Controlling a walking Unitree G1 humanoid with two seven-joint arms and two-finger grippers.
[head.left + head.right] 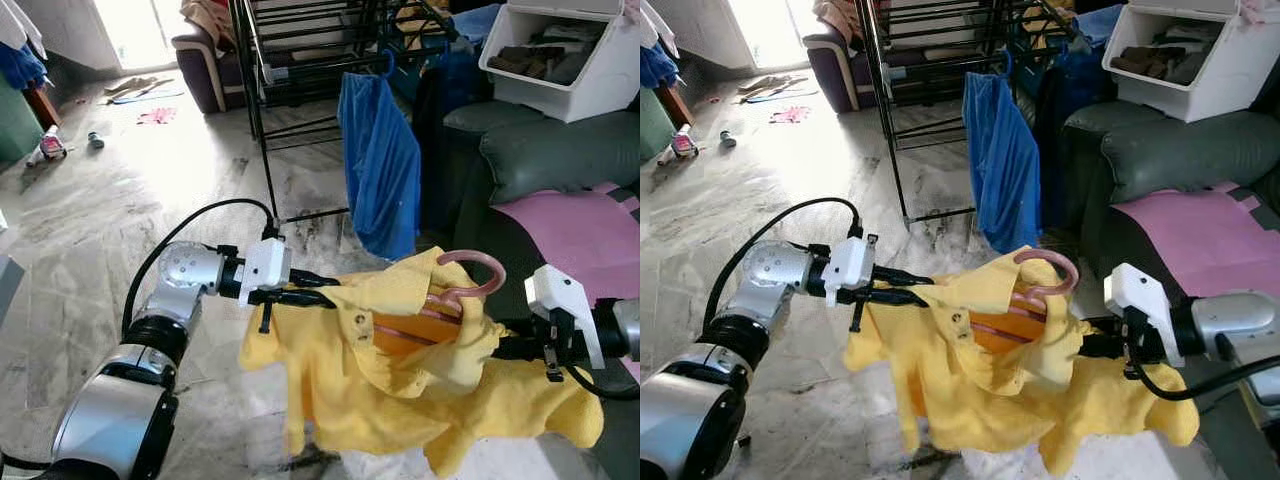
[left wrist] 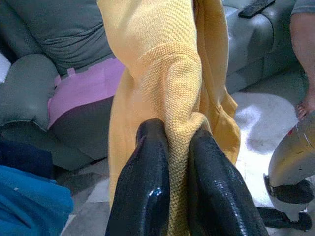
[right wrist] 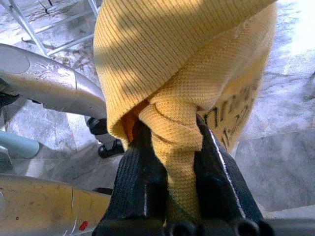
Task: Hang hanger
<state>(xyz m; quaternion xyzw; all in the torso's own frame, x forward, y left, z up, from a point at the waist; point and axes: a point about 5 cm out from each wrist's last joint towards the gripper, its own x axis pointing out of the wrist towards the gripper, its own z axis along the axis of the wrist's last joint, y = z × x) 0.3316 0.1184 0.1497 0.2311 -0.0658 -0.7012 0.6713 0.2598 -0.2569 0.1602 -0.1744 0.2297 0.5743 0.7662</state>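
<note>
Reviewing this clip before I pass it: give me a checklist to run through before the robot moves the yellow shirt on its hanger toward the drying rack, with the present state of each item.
1. Left claw shut on the yellow shirt: ok, fabric is pinched between its fingers.
2. Right claw shut on the shirt: ok, a fold is clamped between its fingers.
3. Pink hanger inside the shirt, hook sticking out at the collar: ok.
4. Either claw gripping the hanger itself rather than only cloth: cannot tell.
5. Black drying rack ahead with free bars: ok, beside a hung blue garment.
6. Shirt clear of the floor: ok, though its hem hangs low.
</note>
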